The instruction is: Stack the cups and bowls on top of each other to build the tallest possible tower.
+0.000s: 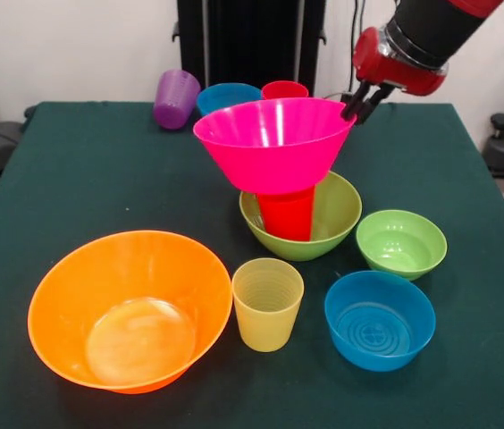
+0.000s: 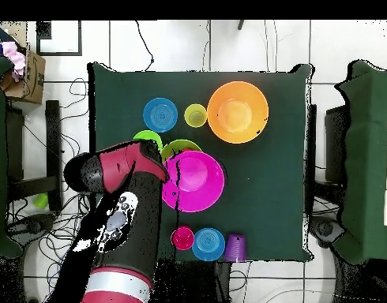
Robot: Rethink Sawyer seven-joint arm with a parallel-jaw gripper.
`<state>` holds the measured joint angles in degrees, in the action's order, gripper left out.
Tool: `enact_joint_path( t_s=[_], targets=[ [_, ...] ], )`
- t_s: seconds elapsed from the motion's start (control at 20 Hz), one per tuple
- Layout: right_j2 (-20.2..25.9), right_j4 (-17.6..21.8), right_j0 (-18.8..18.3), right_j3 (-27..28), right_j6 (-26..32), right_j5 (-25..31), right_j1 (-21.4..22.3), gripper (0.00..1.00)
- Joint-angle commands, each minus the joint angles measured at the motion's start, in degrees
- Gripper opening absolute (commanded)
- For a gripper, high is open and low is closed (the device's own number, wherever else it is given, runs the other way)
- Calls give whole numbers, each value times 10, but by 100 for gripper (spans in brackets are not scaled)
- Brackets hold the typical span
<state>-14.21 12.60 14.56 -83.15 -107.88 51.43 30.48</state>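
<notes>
The tower stands mid-table. A bright red cup stands inside the medium lime green bowl, and the hot pink bowl is held in the air, open side up. My gripper is at the pink bowl's right rim in the front view, level with it. From overhead my gripper is at the left edge of the pink bowl, with the green bowl showing beyond it. It holds the rim.
The large orange bowl, ribbed yellow cup, a small blue bowl and the small green bowl stand near the front. At the back are a purple cup on its side, another blue bowl and a pinkish-red cup.
</notes>
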Motion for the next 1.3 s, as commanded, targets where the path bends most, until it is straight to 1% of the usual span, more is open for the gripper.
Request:
enact_joint_path(
  t_s=[0.05, 0.3, 0.55, 0.7, 0.85, 0.95, 1.15, 1.3],
  targets=[
    [18, 9, -2, 42, -81, 11, -52, 0],
    [27, -8, -11, 39, -65, 25, -43, 0],
    [32, -17, -10, 62, -73, 45, -60, 0],
    [35, -24, -11, 66, -70, 62, -60, 0],
    [34, -31, -10, 90, -68, 96, -66, 0],
    [36, -34, -11, 108, -70, 106, -77, 0],
    [42, -39, -13, 138, -72, 120, -96, 0],
    [49, -45, -18, 154, -73, 116, -111, 0]
  ],
)
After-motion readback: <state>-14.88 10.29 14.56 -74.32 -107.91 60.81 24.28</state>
